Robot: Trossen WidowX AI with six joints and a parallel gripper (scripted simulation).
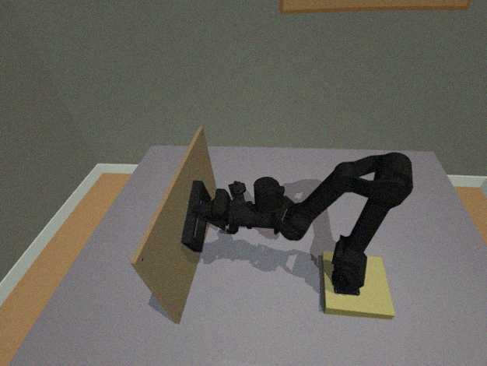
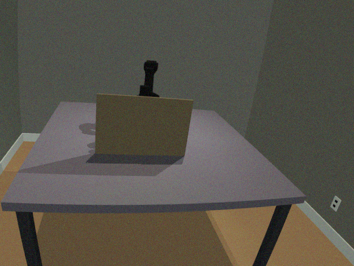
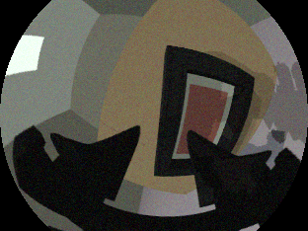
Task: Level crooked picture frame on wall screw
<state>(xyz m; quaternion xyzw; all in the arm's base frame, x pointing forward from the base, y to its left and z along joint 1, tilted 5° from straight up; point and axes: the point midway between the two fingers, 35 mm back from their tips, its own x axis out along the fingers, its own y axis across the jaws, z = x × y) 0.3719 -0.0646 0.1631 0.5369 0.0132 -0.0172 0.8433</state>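
Note:
The picture frame [image 1: 193, 224] [image 3: 173, 114] has a black border, a pale mat and a red-brown picture. It hangs on the tan wall board [image 1: 169, 251] [image 2: 142, 125] [image 3: 141, 74], which stands upright on the table. In the wrist view the frame looks tilted against the board's edges. My gripper [image 1: 207, 205] [image 3: 164, 131] is open and right at the frame's face, with one fingertip on each side of the frame's near edge. I cannot tell whether the fingers touch it. The screw and the notched strip are hidden behind the frame.
The arm reaches from its yellow base plate [image 1: 373, 293] across the purple table [image 1: 255, 339] [image 2: 228, 171]. From the exterior view only the board's back shows, with the arm's elbow [image 2: 150, 71] rising above it. The table's edges drop to an orange floor.

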